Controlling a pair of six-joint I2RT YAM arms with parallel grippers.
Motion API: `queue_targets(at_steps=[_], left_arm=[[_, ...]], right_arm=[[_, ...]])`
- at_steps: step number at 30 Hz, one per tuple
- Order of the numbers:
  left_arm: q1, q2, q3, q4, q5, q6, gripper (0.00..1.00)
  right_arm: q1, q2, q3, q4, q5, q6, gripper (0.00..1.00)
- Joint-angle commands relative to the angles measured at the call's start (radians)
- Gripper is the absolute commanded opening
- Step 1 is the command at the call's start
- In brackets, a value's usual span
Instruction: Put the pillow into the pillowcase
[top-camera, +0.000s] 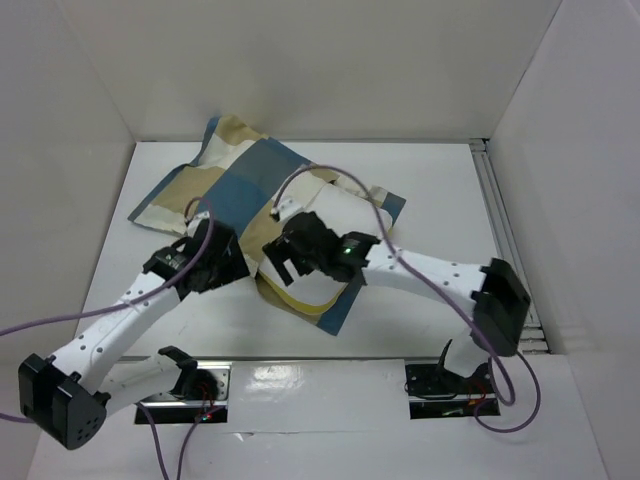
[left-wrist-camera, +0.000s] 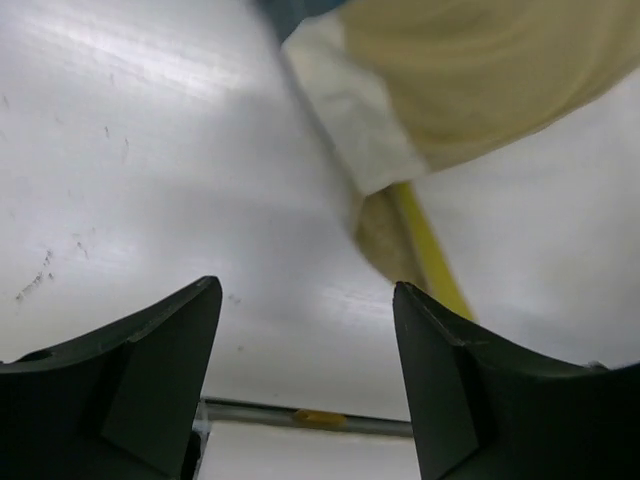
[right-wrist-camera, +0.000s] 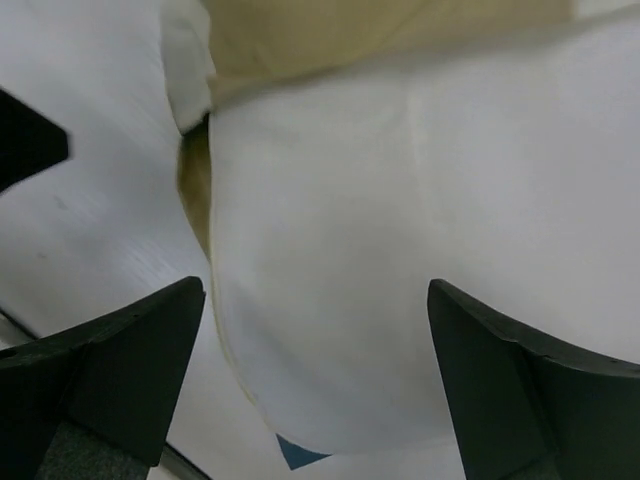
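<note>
Pillow (right-wrist-camera: 330, 230) sits near the centre of the surface (top-camera: 430, 190), with its white face bare directly under the right tool (right-wrist-camera: 315, 285). That tool's jaws stand wide apart with nothing held, and white cloth fills the gap. The left tool (left-wrist-camera: 305, 285) is just beside it on the left, also spread and empty, looking down at bare surface. The pillow's yellow band (left-wrist-camera: 430, 250) and a cream hem (left-wrist-camera: 345, 110) of the pillowcase (top-camera: 245, 185) lie ahead of it and to its right, not in its gap. So the right arm is nearer the pillow and the left arm is nearer the case edge.

Axis: from overhead the bundle runs on a diagonal — the near end is around centre, just past the tools, and the far end points toward the back-left corner. The case covers the far part. The near end shows white and yellow with a strip of blue case under it. I read that as partly in, not seated; how deep, I can't tell.

Next move, my guess: work along that diagonal, from the near edge toward back-left — the left tool pinches the hem while the right pushes the pillow.
</note>
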Motion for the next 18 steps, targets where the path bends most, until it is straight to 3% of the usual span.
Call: queue_targets(at_steps=[1,2,3,5,6,10,14,18], left_arm=[[0.008,-0.069,-0.159,0.158,0.088,-0.126,0.82],[0.008,-0.069,-0.182,0.175,0.109,-0.126,0.82],[0.008,-0.079,-0.220,0.213,0.146,-0.126,0.81],[0.008,-0.079,-0.250,0.260,0.178,-0.104,0.81],[0.008,-0.068,-0.264,0.305,0.210,-0.091,0.81],[0.008,0.016,-0.274,0.347,0.285,-0.039,0.82],[-0.022,0.036,-0.323,0.491,0.336,-0.028,0.84],[-0.022,0.047,-0.342,0.539,0.326,-0.016,0.84]], right_arm=[[0.017,0.102,-0.029,0.014,0.066,-0.081,1.00],[0.017,0.127,-0.029,0.041,0.050,-0.081,0.98],[0.003,0.173,-0.029,0.053,0.017,-0.081,0.73],[-0.009,0.204,-0.008,0.063,-0.005,-0.081,0.15],[-0.026,0.215,0.015,0.048,-0.019,-0.067,0.00],[-0.090,0.146,0.143,0.014,-0.129,-0.030,0.00],[-0.198,0.078,0.143,0.087,-0.430,0.023,0.00],[-0.239,0.057,0.166,0.077,-0.485,0.034,0.00]])
